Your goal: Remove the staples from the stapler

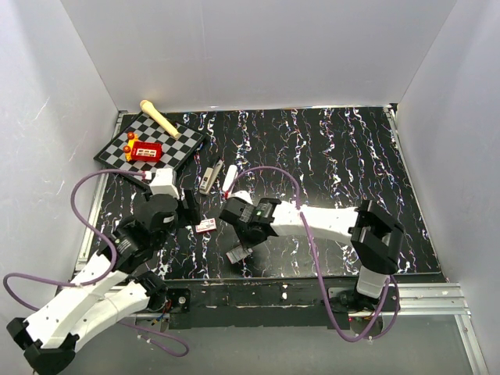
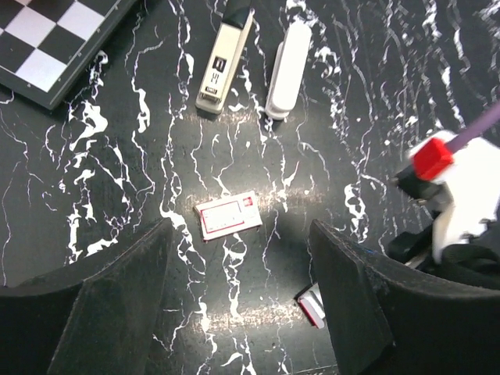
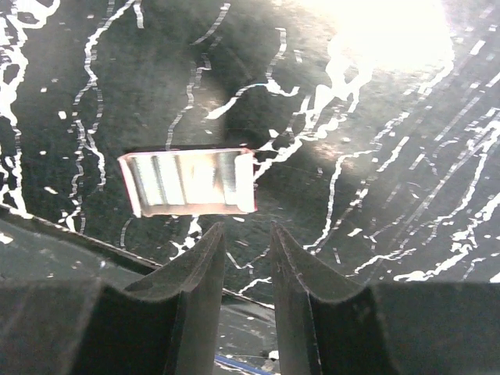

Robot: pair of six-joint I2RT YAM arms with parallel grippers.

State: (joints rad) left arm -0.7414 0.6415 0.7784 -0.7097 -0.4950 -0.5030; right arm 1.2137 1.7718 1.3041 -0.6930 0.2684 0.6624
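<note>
Black marbled table point(image 1: 336, 156): our left gripper point(image 2: 241, 234) hangs wide-jawed and empty, our right gripper point(image 3: 244, 234) narrow-jawed and empty by the near edge. The stapler point(image 2: 224, 58) lies untouched between the table's middle and its far-left corner, just beside the white stick point(image 2: 287, 69); we see 0 staples out. We should bring the left jaws across its narrow body, clear of that stick.

white stick point(image 2: 287, 69) just beside stapler point(image 2: 225, 62), chessboard point(image 2: 55, 39) near its left
</note>
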